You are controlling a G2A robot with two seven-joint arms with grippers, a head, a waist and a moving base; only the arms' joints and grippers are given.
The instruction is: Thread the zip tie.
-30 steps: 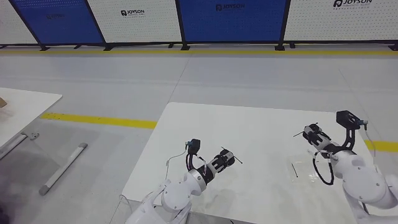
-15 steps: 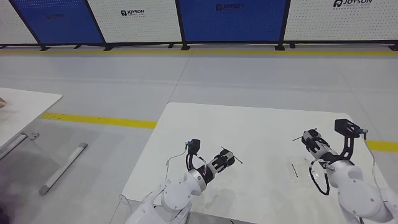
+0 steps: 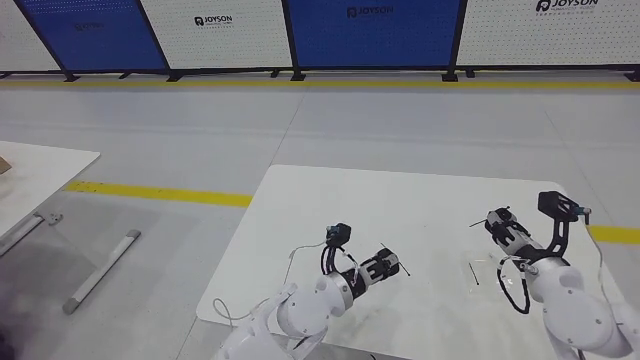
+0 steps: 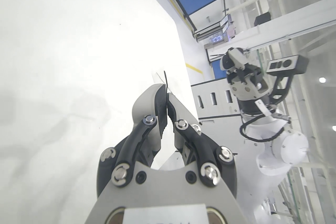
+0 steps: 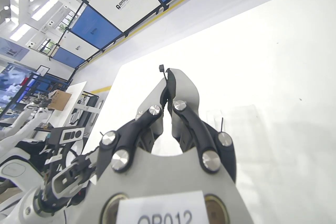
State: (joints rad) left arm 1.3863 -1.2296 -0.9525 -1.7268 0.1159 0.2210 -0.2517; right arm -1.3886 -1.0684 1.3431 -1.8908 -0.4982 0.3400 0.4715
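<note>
My left gripper (image 4: 166,89) is shut on a thin black zip tie (image 4: 165,78), whose end pokes out past the fingertips. From above, this gripper (image 3: 388,262) hovers over the table's front middle, pointing right. My right gripper (image 5: 168,75) is shut on another black zip tie (image 5: 161,68), its small square head just beyond the fingertips. In the top view the right gripper (image 3: 495,222) sits at the table's right side, pointing left, a few hands' widths of table away from the left gripper. A third zip tie (image 3: 474,273) lies loose on the table below it.
The white table (image 3: 400,200) is bare between the arms. A clear plastic sheet or bag (image 5: 236,114) lies by the loose zip tie (image 5: 222,122). Another white table (image 3: 40,170) stands far left across the floor. Blue and white panels (image 3: 375,10) close off the back.
My left arm has shifted right, toward the middle of the table, still holding its zip tie. The right arm moved slightly left a second ago, then stayed put.
</note>
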